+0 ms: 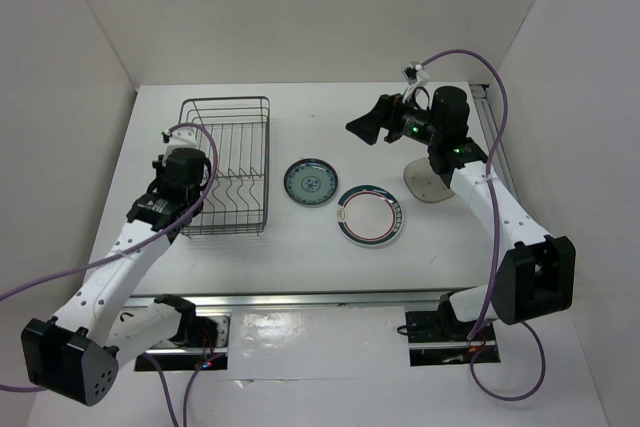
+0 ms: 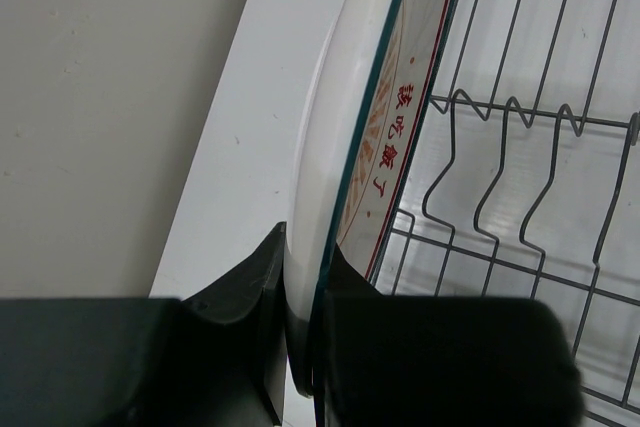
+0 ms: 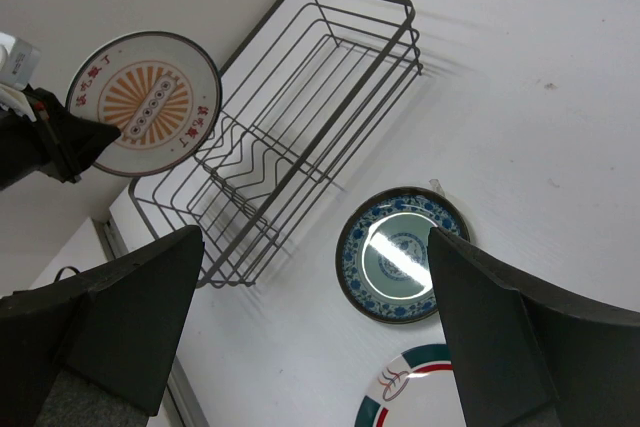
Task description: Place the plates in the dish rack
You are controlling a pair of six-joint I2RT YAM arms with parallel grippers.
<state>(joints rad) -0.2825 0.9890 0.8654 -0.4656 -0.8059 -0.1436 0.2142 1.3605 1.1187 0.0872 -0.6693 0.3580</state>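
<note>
White china with an orange sun in the middle: that is the sunburst plate point(image 3: 143, 102). The left hand point(image 1: 187, 175) pinches its rim tight and holds it up on edge at the left side of the dish rack point(image 1: 225, 162). The rack is made of thin dark wires with wavy prongs. It sits near the far left corner of the surface point(image 1: 300, 107). No plate stands in it yet, so I think the job is only at its start. Three smooth round plates lie flat. The blue plate point(image 1: 310, 183) and the ringed plate point(image 1: 371, 215) are in the middle, and the beige plate point(image 1: 428, 187) is nearer the right edge. The right hand point(image 1: 372, 125) hangs above, fingers wide apart, holding nothing.
</note>
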